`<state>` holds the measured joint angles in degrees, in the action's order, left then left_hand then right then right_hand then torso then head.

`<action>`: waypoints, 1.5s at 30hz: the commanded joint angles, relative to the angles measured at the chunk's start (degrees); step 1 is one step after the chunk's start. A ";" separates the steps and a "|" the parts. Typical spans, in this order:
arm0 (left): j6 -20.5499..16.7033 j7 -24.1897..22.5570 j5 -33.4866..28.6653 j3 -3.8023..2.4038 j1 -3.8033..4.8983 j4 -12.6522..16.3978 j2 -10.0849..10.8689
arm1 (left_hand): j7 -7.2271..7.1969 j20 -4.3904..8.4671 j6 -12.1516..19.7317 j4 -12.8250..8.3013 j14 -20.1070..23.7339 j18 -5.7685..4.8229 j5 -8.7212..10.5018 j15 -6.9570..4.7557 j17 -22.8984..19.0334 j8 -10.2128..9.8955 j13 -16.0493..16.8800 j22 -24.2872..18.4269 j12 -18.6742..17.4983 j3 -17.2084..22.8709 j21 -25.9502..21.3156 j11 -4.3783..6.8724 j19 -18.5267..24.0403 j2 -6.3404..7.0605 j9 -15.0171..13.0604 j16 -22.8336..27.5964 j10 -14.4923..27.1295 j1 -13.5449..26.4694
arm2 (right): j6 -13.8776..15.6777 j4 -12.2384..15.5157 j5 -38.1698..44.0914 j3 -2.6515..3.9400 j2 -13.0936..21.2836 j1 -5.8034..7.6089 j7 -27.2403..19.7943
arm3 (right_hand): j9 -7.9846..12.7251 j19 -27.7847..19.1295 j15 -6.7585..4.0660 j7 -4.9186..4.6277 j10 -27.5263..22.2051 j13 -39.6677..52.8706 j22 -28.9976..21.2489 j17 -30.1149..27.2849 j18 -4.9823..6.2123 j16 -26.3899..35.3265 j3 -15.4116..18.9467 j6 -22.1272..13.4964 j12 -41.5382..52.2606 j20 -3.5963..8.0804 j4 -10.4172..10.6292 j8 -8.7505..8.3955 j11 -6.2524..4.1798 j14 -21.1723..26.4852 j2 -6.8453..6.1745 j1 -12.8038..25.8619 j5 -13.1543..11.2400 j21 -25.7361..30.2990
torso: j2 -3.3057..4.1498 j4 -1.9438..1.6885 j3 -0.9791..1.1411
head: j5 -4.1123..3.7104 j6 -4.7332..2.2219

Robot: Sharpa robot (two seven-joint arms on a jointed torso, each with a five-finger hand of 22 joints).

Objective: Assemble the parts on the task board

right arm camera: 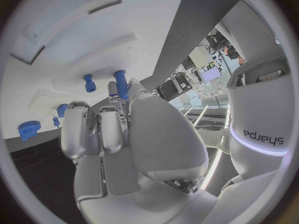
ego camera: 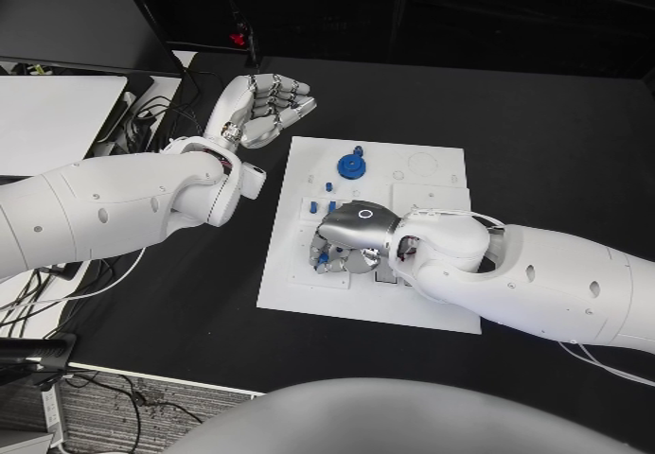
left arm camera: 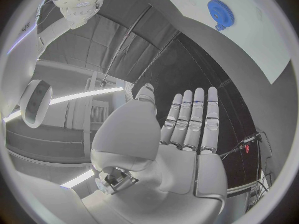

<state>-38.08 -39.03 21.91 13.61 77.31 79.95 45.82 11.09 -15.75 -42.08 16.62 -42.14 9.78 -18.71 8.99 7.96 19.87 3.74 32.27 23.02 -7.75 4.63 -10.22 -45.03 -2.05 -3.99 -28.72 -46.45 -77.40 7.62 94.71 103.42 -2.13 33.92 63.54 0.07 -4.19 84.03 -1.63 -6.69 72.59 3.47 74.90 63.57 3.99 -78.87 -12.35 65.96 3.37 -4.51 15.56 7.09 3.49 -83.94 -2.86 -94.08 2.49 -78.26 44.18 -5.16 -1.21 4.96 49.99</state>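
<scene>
Currently one round blue gear [ego camera: 352, 167] sits on the white rectangular task board [ego camera: 293, 284]; right hand [ego camera: 348, 241] grips one blue peg [right arm camera: 121, 83], left hand [ego camera: 265, 106] empty, fingers spread.

Black table [ego camera: 546, 151]. White surface [ego camera: 48, 118] at its far left edge; black cables [ego camera: 144, 109] beside it. Red object [ego camera: 239, 40] beyond the table's far edge.

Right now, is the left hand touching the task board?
No: in the head view the left hand is raised over the black table beyond the task board, fingers straight and holding nothing.
</scene>
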 commanded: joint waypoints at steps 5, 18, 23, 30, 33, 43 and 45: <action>0.11 -2.57 -0.13 -0.05 0.09 0.04 -0.05 | 1.52 -0.02 0.40 0.09 0.32 0.61 -0.26 0.10 -0.05 0.39 -0.05 -0.06 0.40 -0.35 -0.33 0.07 -0.41 -0.49 0.05 -0.25 0.26 0.01 | -2.05 -0.22 1.55 -0.02 -0.33 0.05 0.60 | 0.29 0.27 1.01 -1.06 -2.06 -0.11 8.00 -0.73 -0.81 0.29 -0.18 -1.33 -0.06 -0.67 0.39 -1.14 0.65 -1.76 -1.01 -0.04 0.27 0.48 | -0.01 -0.03 0.01 | -0.10 0.01; 0.11 -2.56 -0.13 -0.05 0.10 0.04 -0.04 | 1.52 -0.02 0.40 0.09 0.32 0.61 -0.26 0.10 -0.05 0.39 -0.05 -0.06 0.40 -0.35 -0.33 0.07 -0.41 -0.49 0.05 -0.25 0.26 0.01 | -2.07 0.23 2.55 -0.02 -0.46 0.05 0.27 | 0.63 -0.46 2.40 -2.72 -6.57 0.03 7.22 -3.68 -0.48 1.70 2.43 -7.98 0.21 -1.96 0.93 -3.70 2.25 -1.09 -4.44 4.11 0.24 1.95 | 0.01 0.01 0.03 | -0.07 0.01; 0.14 -2.55 -0.13 -0.05 0.10 0.01 -0.07 | 1.52 -0.02 0.40 0.09 0.32 0.61 -0.26 0.10 -0.05 0.39 -0.05 -0.06 0.40 -0.35 -0.33 0.07 -0.41 -0.49 0.05 -0.25 0.26 0.01 | -0.84 0.36 2.62 -0.02 -0.42 0.05 0.18 | 0.56 -0.62 2.53 -2.99 -7.21 0.10 7.05 -4.50 -0.36 2.11 3.48 -10.82 0.37 -2.25 0.80 -3.61 2.40 -0.93 -4.80 5.58 0.24 2.28 | 0.01 0.03 0.03 | -0.10 0.01; 0.18 -2.53 -0.13 -0.05 0.10 -0.05 -0.12 | 1.52 -0.02 0.40 0.09 0.32 0.61 -0.26 0.10 -0.05 0.39 -0.05 -0.06 0.40 -0.35 -0.33 0.07 -0.41 -0.49 0.05 -0.25 0.26 0.01 | 2.84 0.48 2.07 -0.02 -0.25 0.05 -0.37 | 0.44 -0.62 2.83 -3.77 -7.49 0.14 7.04 -5.45 -0.36 2.57 4.46 -11.95 0.50 -2.50 0.78 -3.46 2.86 -0.76 -4.96 6.78 0.24 2.32 | 0.02 0.04 0.00 | -0.20 0.01; 0.22 -2.51 -0.13 -0.05 0.10 -0.07 -0.15 | 1.52 -0.02 0.40 0.09 0.32 0.61 -0.26 0.10 -0.05 0.39 -0.05 -0.06 0.40 -0.35 -0.33 0.07 -0.41 -0.49 0.05 -0.25 0.26 0.01 | 6.06 0.64 1.68 -0.02 -0.07 0.01 -0.50 | 0.39 -0.63 2.99 -4.04 -7.70 0.12 7.01 -5.72 -0.36 2.70 4.61 -11.99 0.46 -2.62 0.73 -3.37 3.09 -0.71 -4.90 6.91 0.24 2.37 | 0.03 0.05 0.03 | -0.31 0.01; 0.40 -2.52 -0.13 -0.05 0.10 -0.38 -0.14 | 1.55 -0.02 0.53 0.08 0.37 0.61 -0.28 0.11 -0.19 0.47 -0.06 -0.18 0.51 -0.53 -0.35 0.05 -0.42 -0.53 0.07 -0.36 0.37 -0.06 | 22.37 4.08 -16.29 0.03 4.39 -0.19 -5.23 | 0.42 -0.87 3.84 -4.96 -11.27 0.12 6.64 -6.99 -0.21 3.26 5.45 -13.92 0.34 -3.40 0.70 -3.47 4.10 -0.48 -4.67 8.08 0.29 3.02 | -0.19 0.01 0.00 | -1.31 0.01; 0.38 -2.52 -0.13 -0.05 0.09 -0.39 -0.08 | 1.57 -0.02 0.61 0.08 0.39 0.61 -0.28 0.11 -0.23 0.46 -0.06 -0.21 0.52 -0.60 -0.36 0.04 -0.42 -0.51 0.09 -0.38 0.42 -0.07 | 24.10 5.53 -22.90 0.05 6.45 0.03 -6.85 | 0.37 -0.90 4.00 -5.11 -12.06 0.14 6.62 -6.83 -0.19 3.18 5.34 -14.17 0.43 -3.54 0.58 -3.33 4.24 -0.50 -4.34 7.87 0.37 3.07 | -0.20 -0.04 -0.07 | -1.75 0.01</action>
<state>-38.02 -39.03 21.91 13.60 77.31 79.55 45.73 10.88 -15.75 -41.87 16.62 -42.14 9.78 -18.71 8.99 7.78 20.14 3.74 32.12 23.35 -8.07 4.63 -10.22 -45.03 -2.05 -3.99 -28.72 -46.45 -77.40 23.58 99.45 94.06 -2.14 39.73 63.30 -2.67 -3.76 83.22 1.97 -11.85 60.86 3.54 74.90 56.59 3.99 -75.88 -7.12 52.28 3.70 -7.62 16.36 3.60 7.78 -83.87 -7.77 -86.33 2.57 -75.38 44.09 -5.13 -1.18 3.65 49.99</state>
